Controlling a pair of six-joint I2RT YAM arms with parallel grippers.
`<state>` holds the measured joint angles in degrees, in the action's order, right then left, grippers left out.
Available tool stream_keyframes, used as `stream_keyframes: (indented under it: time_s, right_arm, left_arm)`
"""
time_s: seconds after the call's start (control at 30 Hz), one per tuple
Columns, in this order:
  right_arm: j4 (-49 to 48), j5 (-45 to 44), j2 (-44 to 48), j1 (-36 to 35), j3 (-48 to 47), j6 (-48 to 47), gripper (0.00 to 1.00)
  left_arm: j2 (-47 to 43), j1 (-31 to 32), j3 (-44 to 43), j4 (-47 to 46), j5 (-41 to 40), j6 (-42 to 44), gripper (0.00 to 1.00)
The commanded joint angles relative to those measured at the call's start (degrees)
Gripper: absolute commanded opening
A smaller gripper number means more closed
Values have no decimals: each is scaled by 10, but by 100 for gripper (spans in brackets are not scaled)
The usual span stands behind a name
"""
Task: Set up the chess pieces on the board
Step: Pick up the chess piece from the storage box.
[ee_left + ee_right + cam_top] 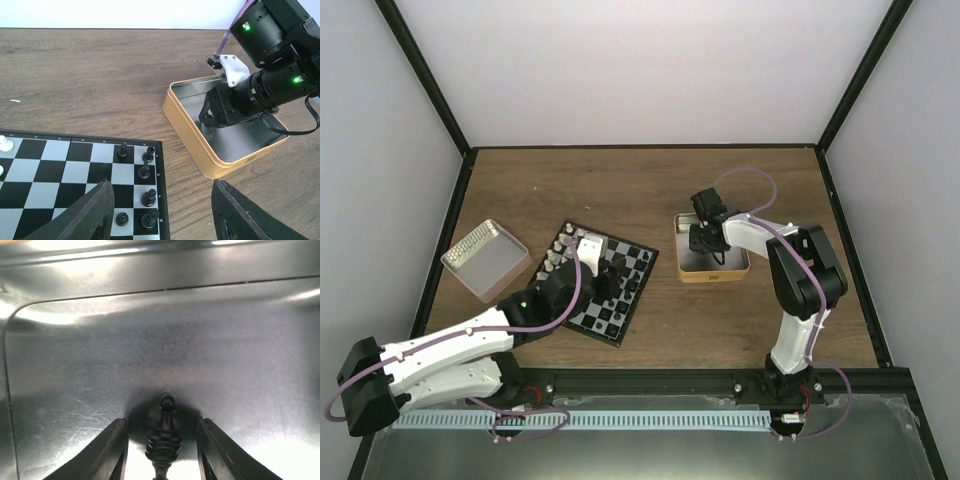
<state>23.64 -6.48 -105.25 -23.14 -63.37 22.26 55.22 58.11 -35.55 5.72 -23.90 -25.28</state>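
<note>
The board (632, 262) lies on the wooden table, left of centre. Several black chess pieces (148, 197) stand along its right edge, and white pieces (6, 144) show at its left. My left gripper (162, 182) hovers open over the board's (60, 165) right edge, with nothing between its fingers. My right gripper (705, 243) reaches down into the gold-rimmed tin (713, 275). In the right wrist view a black chess piece (163, 440) lies on the tin floor (150, 340) between the open fingers of the right gripper (161, 420), with a gap on each side.
A silver-and-pink tin (485, 260) sits left of the board near the left wall. The gold tin's rim (190, 140) stands a short way right of the board. Black frame rails border the table.
</note>
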Motion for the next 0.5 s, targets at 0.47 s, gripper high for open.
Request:
stream_keyframes:
  time_s: [0.47]
  right_arm:
    - [-13,-33,31,-8,31,41,16]
  left_arm:
    - [4,-18,-22,2,27,-18,55]
